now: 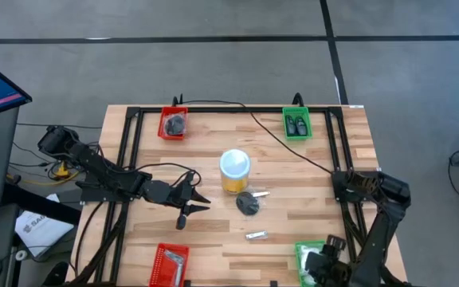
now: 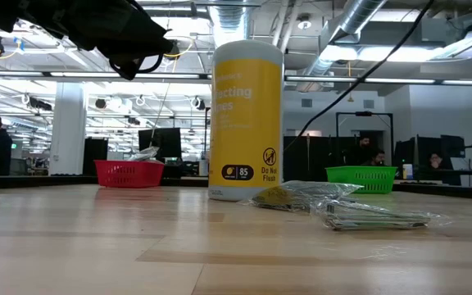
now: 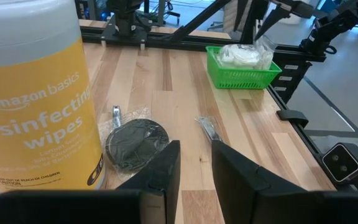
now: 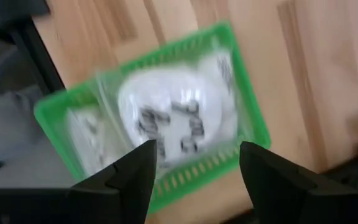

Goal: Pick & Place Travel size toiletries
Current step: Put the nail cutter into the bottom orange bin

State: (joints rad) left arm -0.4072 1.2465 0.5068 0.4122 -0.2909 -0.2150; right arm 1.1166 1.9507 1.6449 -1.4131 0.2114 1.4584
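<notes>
The left gripper (image 1: 191,209) hangs above the wooden surface (image 1: 213,239), left of centre, with its two dark fingers (image 3: 166,171) parted and nothing between them. It points toward the middle of the surface, where a yellow wipes canister (image 1: 235,171) with a pale lid stands upright. Just on the near side of the canister lies a black round piece (image 1: 248,202) in a clear wrapper, close to the canister's base; a thin silvery bit (image 1: 260,194) lies beside it on the right. Nearer still, apart from these, a small silvery packet (image 1: 256,235) lies flat on the wood.

The right gripper (image 1: 325,259) is low over the near green tray (image 1: 303,249) at the near right corner of the surface. Its fingers (image 4: 132,174) are spread wide and empty, and below them a clear packet with white contents and black print (image 4: 173,124) lies inside that tray.

Four trays sit at the corners of the work area. The far red tray (image 1: 173,123) on the left holds a dark roundish item (image 1: 175,124). The far green tray (image 1: 296,124) on the right holds two small dark bottles (image 1: 296,125). The near red tray (image 1: 170,263) on the left has something pale in it that is too small to make out.

From table height, the canister stands tall in the middle, with clear wrapped items (image 2: 342,209) lying to its right on the wood. People show in the room beyond the surface.
</notes>
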